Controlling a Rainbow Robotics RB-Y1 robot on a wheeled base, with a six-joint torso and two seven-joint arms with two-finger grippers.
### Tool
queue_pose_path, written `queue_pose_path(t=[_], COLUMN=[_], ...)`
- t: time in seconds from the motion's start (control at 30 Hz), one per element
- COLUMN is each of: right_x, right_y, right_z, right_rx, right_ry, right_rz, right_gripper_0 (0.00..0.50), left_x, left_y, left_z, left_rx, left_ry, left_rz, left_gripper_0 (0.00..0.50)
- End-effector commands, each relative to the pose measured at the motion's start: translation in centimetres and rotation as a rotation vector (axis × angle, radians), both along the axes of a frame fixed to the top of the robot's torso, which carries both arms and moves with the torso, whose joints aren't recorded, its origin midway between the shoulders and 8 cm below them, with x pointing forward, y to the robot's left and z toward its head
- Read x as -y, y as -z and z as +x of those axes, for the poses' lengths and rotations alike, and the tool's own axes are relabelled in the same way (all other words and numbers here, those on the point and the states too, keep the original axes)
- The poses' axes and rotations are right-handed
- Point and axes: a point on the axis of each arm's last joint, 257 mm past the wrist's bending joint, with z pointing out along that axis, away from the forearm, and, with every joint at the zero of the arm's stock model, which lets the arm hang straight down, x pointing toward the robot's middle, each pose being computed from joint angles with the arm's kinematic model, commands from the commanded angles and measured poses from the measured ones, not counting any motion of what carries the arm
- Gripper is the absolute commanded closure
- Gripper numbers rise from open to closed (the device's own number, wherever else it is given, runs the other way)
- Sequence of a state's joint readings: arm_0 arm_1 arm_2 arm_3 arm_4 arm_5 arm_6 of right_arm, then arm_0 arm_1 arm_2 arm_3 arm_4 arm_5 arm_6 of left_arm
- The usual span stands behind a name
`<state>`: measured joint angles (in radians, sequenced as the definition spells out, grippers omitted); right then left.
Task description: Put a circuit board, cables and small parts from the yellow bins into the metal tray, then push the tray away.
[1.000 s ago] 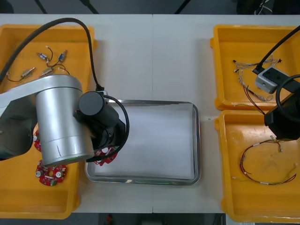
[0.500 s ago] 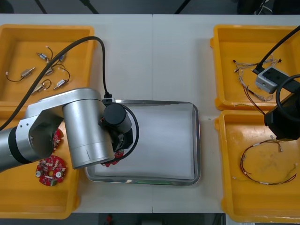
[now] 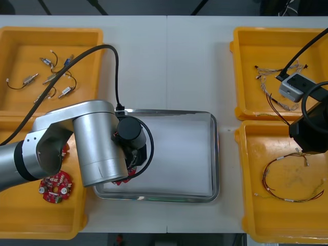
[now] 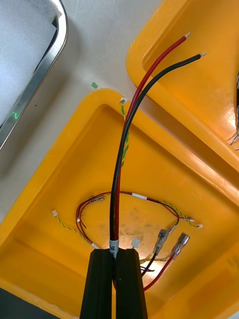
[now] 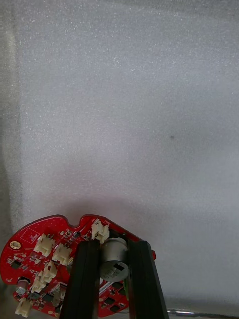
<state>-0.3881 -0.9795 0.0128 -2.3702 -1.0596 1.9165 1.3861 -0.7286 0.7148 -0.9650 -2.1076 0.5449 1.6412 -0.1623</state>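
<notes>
Red circuit board (image 5: 45, 256), clamped in the left gripper (image 5: 113, 247), hangs over the metal tray (image 3: 216, 154)'s left end. Placing it is the step in hand, so release likely comes next. Right of the tray, the right gripper (image 4: 114, 254) pinches a cable (image 4: 123, 144).

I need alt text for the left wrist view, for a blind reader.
The left fingers grip a round red circuit board by a silver cylinder on it, over the white inside of the metal tray.
</notes>
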Motion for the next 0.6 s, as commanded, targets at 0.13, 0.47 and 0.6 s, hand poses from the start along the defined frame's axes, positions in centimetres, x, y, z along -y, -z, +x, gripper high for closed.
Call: queue_pose_path(t=[0.13,0.47,0.6], right_x=[0.8,0.8,0.8], right_y=[-0.8,-0.8,-0.8], right_z=[-0.1,-0.1,-0.1], right_rx=[0.024,0.024,0.024], right_ry=[-0.034,-0.034,-0.034], right_rz=[-0.06,-0.06,-0.06], right_gripper_0=[0.5,0.5,0.5], left_x=[1.3,1.7,2.1], left_y=[-0.7,-1.0,-2.3], left_z=[0.4,0.4,0.4], left_rx=[0.021,0.03,0.058], left_ry=[0.069,0.074,0.096], left_rz=[0.017,0.002,-0.004], left_gripper_0=[0.388,0.129,0.085])
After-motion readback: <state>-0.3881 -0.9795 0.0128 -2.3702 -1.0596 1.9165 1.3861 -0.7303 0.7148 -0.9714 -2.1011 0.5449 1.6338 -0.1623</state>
